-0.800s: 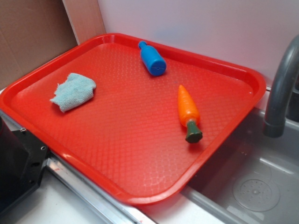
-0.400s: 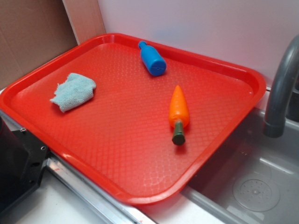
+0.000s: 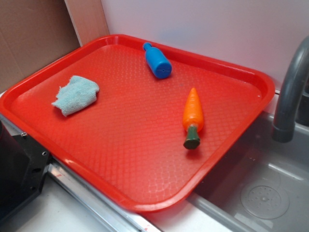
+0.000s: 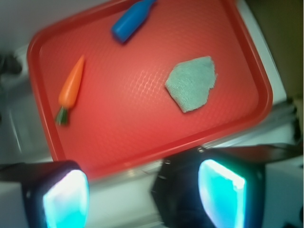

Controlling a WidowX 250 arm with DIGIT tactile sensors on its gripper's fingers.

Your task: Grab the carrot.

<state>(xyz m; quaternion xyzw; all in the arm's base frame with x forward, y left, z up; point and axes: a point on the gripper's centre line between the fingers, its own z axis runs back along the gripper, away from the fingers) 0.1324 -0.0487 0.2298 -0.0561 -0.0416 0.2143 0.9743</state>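
None of the grab itself looks done yet — the carrot lies loose on the red tray, toward the tray's edge nearest the grey sink, with nothing touching it. Its orange body tapers to a point aimed toward the back wall, and the dark green stem faces the tray's near rim. A blue toy bottle lies well apart from it near the tray's back edge, and a crumpled pale-blue cloth sits on the far side of the tray, so the carrot has open room around it.

In the wrist view the gripper hangs high above the scene and off the tray's rim, with the two fingers spread wide and nothing between them. The carrot shows up there toward the upper left, far from the gap between the fingers, while the cloth and the bottle lie elsewhere on the tray. In the exterior view no arm appears over the tray at all.

What remains, as I judge it, is nearly everything — bringing the spread fingers over the carrot, lining them across its body rather than along it, descending, closing and lifting. The glossy tapered plastic may roll or slip if pinched near the tip, so the thicker part by the stem seems the safer place.
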